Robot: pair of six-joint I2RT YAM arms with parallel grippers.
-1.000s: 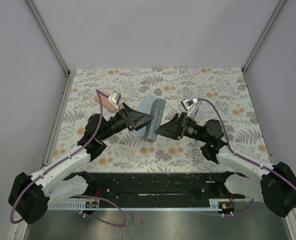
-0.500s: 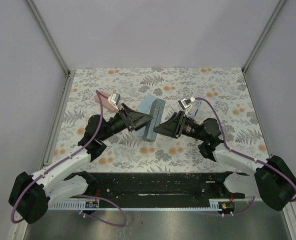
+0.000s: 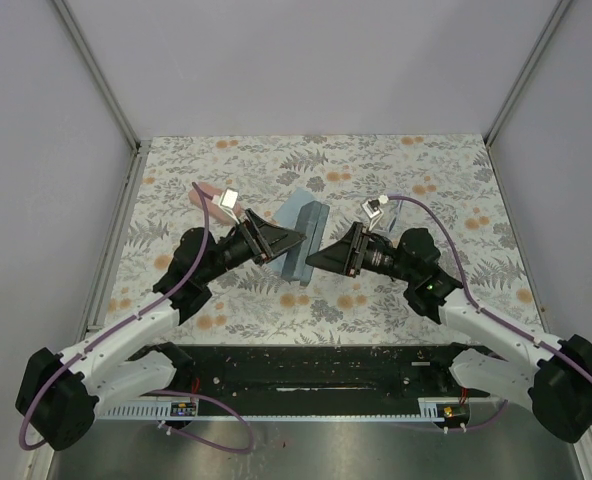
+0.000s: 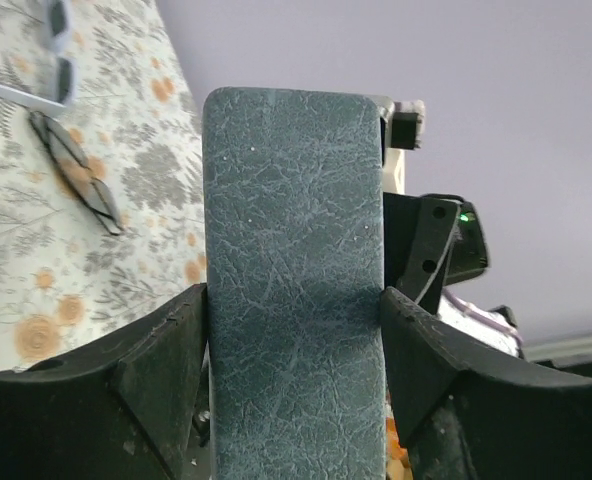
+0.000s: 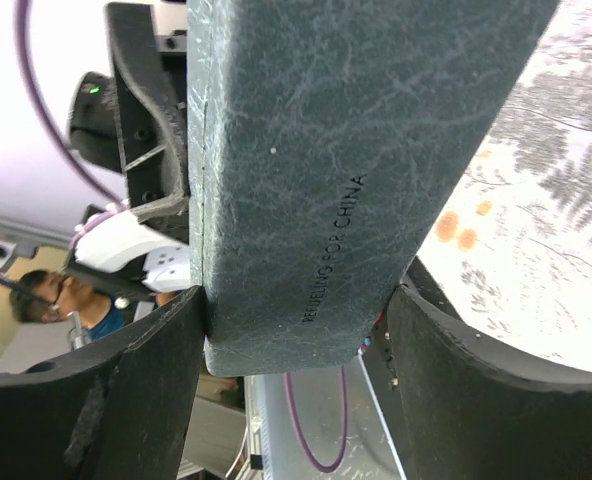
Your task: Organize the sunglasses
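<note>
A blue-grey oblong case (image 3: 308, 232) is held off the table between both grippers. My left gripper (image 3: 294, 241) is shut on its left side, with the case (image 4: 294, 200) filling the space between its fingers. My right gripper (image 3: 316, 259) is shut on its other end (image 5: 336, 150). The dark-lensed sunglasses (image 4: 76, 185) lie folded on the floral table. The pale translucent pair (image 4: 56, 50) lies just beyond them at the top left of the left wrist view. Both pairs are mostly hidden in the top view.
A light blue cloth (image 3: 292, 208) lies on the table (image 3: 456, 180) under the far end of the case. A pink case (image 3: 207, 193) pokes out behind the left arm. Grey walls with metal rails enclose the table.
The right arm's elbow has swung a little to the right and its wrist has drawn closer to the case. The left arm and the case have barely moved.
</note>
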